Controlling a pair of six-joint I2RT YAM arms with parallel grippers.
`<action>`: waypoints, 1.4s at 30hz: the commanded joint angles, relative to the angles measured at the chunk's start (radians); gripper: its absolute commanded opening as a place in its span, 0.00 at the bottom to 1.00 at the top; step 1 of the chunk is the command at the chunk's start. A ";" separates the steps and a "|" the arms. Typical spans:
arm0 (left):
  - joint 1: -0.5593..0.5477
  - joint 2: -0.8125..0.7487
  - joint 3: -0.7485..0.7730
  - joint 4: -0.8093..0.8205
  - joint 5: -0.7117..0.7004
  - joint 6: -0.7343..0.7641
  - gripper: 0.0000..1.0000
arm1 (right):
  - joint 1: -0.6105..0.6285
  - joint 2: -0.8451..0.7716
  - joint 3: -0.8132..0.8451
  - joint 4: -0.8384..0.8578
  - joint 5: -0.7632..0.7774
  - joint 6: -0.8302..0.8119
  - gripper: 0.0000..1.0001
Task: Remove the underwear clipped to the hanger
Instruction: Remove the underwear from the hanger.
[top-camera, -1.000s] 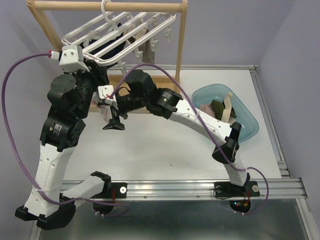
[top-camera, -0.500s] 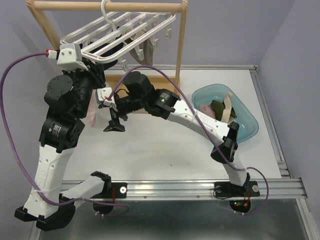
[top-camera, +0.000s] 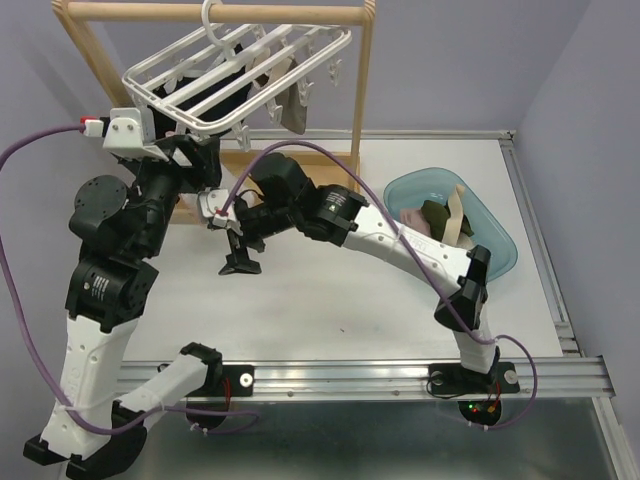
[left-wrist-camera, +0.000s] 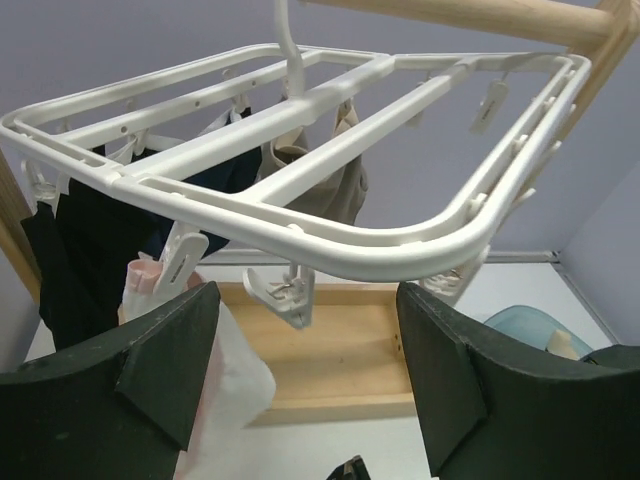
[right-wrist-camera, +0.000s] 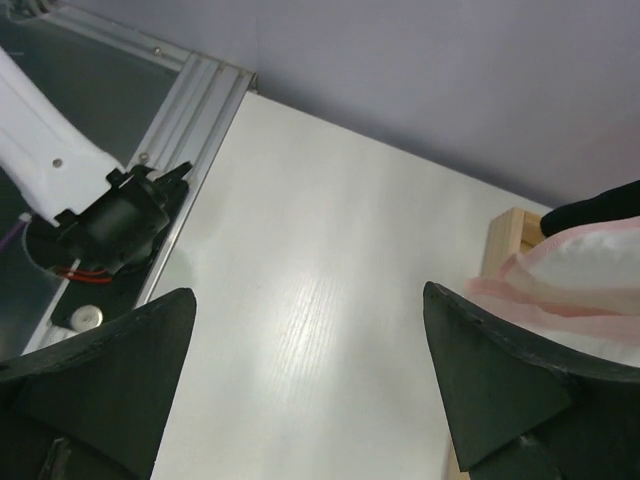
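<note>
Above the spread left gripper (left-wrist-camera: 305, 335) hangs the hanger (left-wrist-camera: 330, 245) with clipped underwear (left-wrist-camera: 90, 240)

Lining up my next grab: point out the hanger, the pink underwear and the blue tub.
hanger (left-wrist-camera: 330, 255), left wrist view, on its near front rail.
pink underwear (left-wrist-camera: 245, 370), left wrist view, on its pale hanging cloth.
blue tub (top-camera: 408, 193), top external view, on its bare left wall.

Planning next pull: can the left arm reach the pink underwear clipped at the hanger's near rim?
Likely yes: left gripper, jaws open, sits under the hanger; the pink underwear hangs beside it, nothing between.
</note>
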 joint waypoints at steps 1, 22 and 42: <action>-0.004 -0.071 -0.010 0.025 0.092 0.046 0.84 | 0.001 -0.169 -0.173 0.005 0.050 -0.058 1.00; -0.004 -0.474 -0.455 0.107 -0.081 -0.008 0.89 | -0.019 -0.459 -1.002 0.787 0.549 0.244 1.00; -0.007 -0.809 -0.708 0.117 -0.199 -0.040 0.90 | -0.024 0.104 -0.503 1.001 0.897 0.270 1.00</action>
